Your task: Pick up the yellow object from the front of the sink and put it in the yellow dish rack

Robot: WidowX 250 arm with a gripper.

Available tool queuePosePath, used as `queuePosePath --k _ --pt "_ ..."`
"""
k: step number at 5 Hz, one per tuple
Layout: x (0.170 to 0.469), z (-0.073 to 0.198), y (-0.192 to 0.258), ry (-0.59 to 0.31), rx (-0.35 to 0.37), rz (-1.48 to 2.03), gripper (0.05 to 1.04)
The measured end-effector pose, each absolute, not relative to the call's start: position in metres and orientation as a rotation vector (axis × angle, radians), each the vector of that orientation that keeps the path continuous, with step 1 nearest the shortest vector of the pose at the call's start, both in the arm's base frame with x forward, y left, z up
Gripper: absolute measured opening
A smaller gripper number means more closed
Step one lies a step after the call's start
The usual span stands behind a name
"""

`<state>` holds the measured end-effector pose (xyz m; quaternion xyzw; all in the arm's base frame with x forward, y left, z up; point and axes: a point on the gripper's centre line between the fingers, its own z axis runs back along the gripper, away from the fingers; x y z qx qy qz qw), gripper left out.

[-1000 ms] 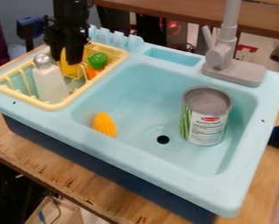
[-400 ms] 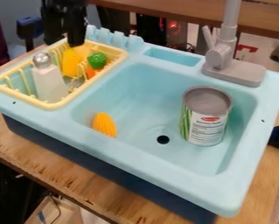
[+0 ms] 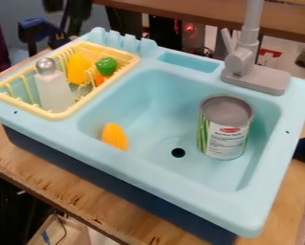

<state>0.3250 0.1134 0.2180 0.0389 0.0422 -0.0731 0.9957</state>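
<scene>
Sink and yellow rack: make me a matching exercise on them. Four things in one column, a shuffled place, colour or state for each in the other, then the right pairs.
Column one
1. Bottle
2. Can
3. Toy corn
4. Toy pepper

Column two
A. Upright in the basin, grey on top
B. Green, near a yellow toy in the rack
C. White, with a silvery round top
D. Yellow-orange, in the basin on the side toward the rack

Right pairs: 1-C, 2-A, 3-D, 4-B
</scene>
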Motion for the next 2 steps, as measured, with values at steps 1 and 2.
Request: queuePosePath --k 1,2 --pt "0.302 0.220 0.063 0.094 0.079 -0.254 0.997" --pt "0.279 0.222 0.024 0.066 0.042 -0.320 0.997"
